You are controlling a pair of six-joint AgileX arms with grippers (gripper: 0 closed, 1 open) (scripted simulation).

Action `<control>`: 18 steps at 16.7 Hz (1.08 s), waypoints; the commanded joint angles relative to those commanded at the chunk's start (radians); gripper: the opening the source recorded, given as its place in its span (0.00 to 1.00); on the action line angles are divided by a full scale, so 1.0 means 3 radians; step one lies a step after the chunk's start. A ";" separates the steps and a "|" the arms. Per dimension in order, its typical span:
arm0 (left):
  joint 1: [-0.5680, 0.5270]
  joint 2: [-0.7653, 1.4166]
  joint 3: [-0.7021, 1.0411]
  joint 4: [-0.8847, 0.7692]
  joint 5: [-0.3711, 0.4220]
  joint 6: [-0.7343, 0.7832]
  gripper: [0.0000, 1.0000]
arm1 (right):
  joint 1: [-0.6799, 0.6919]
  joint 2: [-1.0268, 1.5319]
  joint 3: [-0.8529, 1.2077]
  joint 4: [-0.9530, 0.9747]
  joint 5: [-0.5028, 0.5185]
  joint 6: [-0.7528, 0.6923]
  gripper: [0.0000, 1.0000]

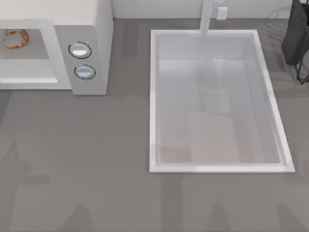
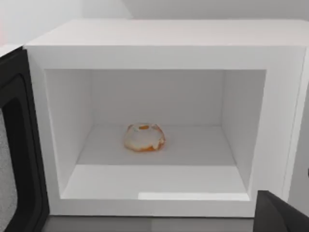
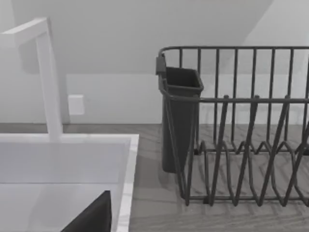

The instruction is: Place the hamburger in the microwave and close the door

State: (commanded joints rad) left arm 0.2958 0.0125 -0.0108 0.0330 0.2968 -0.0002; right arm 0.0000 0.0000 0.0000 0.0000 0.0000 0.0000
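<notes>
Two grippers are ours, and of each we see just a dark sliver. The left gripper (image 2: pixel 277 212) shows as a black corner at the edge of its wrist view, low in front of the microwave's open mouth and apart from it. We cannot tell whether it is released or clenched, and nothing is seen in its grasp. The right gripper (image 3: pixel 91 217) shows as a dark wedge over the sink, and there too we cannot tell its state.

Outward from the left gripper stands the microwave (image 2: pixel 164 53), a white box with its cavity facing the camera. The hamburger (image 2: pixel 144 137) lies on the cavity floor, about midway between the side walls and touching neither. It is small, round, orange-brown and whitish. The door (image 2: pixel 14 145) is swung open beside the cavity, its dark inner frame and a strip of speckled grey window turned toward us.

From above, the microwave (image 1: pixel 82 29) sits at the table's far left, with the hamburger (image 1: pixel 16 38) inside it. Its two round knobs, upper (image 1: pixel 80 50) and lower (image 1: pixel 85 72), stand one above the other on the grey panel.

The grey table (image 1: pixel 96 169) carries a white sink (image 1: pixel 152 96) right of the microwave and well apart from it, with a white faucet (image 1: pixel 206 19) at its far rim. In the right wrist view the sink (image 3: pixel 128 159) and faucet (image 3: pixel 50 82) lie beside a dark wire dish rack (image 3: pixel 241 145) with a dark cup (image 3: pixel 181 116) hung on its end. That dish rack (image 1: pixel 297 34) stands at the table's far right.
</notes>
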 joint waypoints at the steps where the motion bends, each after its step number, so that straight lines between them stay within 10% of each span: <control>1: -0.0041 -0.0028 0.0016 -0.0044 -0.0041 0.0000 0.00 | 0.0000 0.0000 0.0000 0.0000 0.0000 0.0000 1.00; 12: -0.0494 -0.0336 0.0189 -0.0539 -0.0496 -0.0001 0.00 | 0.0000 0.0000 0.0000 0.0000 0.0000 0.0000 1.00; 18: 0.0169 0.0410 0.0870 -0.0860 -0.0201 0.0587 0.00 | 0.0000 0.0000 0.0000 0.0000 0.0000 0.0000 1.00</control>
State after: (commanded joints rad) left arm 0.3465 0.1355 0.2503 -0.2250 0.2366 0.1759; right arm 0.0000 0.0000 0.0000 0.0000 0.0000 0.0000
